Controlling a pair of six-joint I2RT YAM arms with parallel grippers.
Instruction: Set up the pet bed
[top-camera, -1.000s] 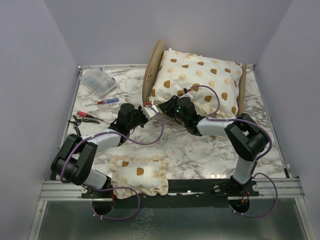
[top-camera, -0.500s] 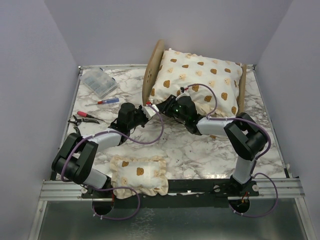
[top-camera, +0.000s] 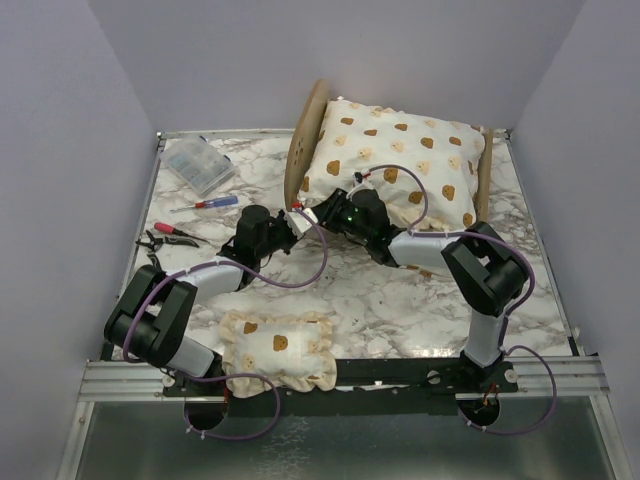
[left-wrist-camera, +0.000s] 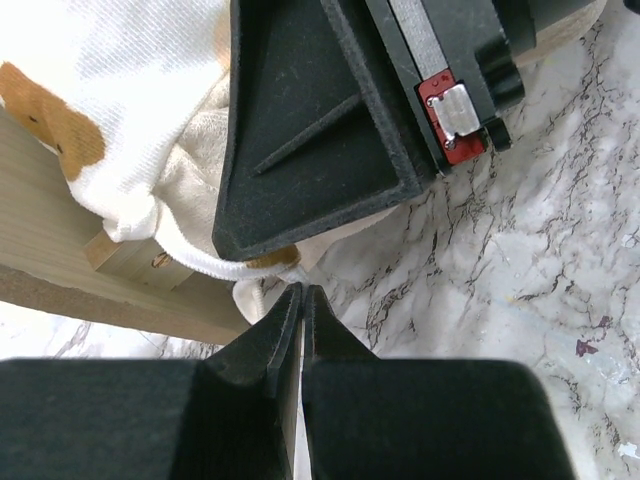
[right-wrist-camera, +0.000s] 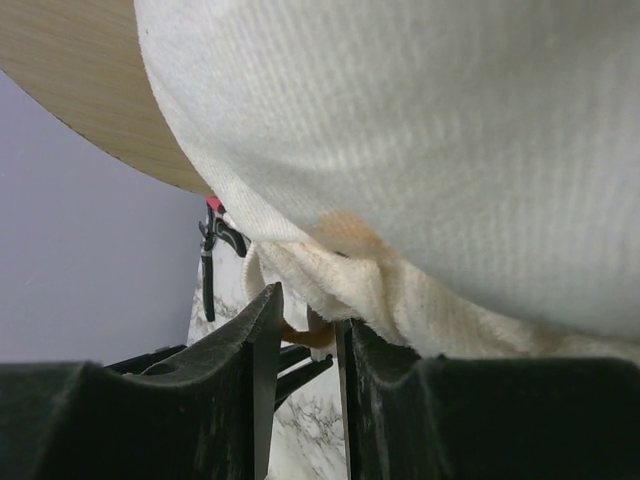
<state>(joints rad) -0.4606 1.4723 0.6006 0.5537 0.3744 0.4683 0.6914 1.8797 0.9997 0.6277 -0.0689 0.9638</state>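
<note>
Pet bed (top-camera: 303, 150): the plywood frame stands at the far middle of the table (top-camera: 380, 290), with the rounded headboard to the left and the low footboard to the right. The bear-print cushion (top-camera: 400, 160) already fills it and hides the base. Its near left corner spills over the side rail, which is probably why both arms meet there.

Right gripper (right-wrist-camera: 308, 310): it reaches in under that corner. Its fingers stand a narrow gap apart with the ruffled hem hanging between them, apparently about to be pinched so the corner can be lifted or tucked in.

Left gripper (left-wrist-camera: 302, 292): it comes from the left, low over the table. Its fingers are pressed fully together just beside the rail and the cushion's white cord (left-wrist-camera: 215, 262). Whether any fabric is caught between them cannot be told.

Small pillow (top-camera: 278, 350): it lies at the near edge between the arm bases, well apart from the bed, and is judged the piece left to place.

The parts box (top-camera: 197, 163), screwdriver (top-camera: 205, 203) and pliers (top-camera: 165, 238) lie at the far left, clear of the work.
</note>
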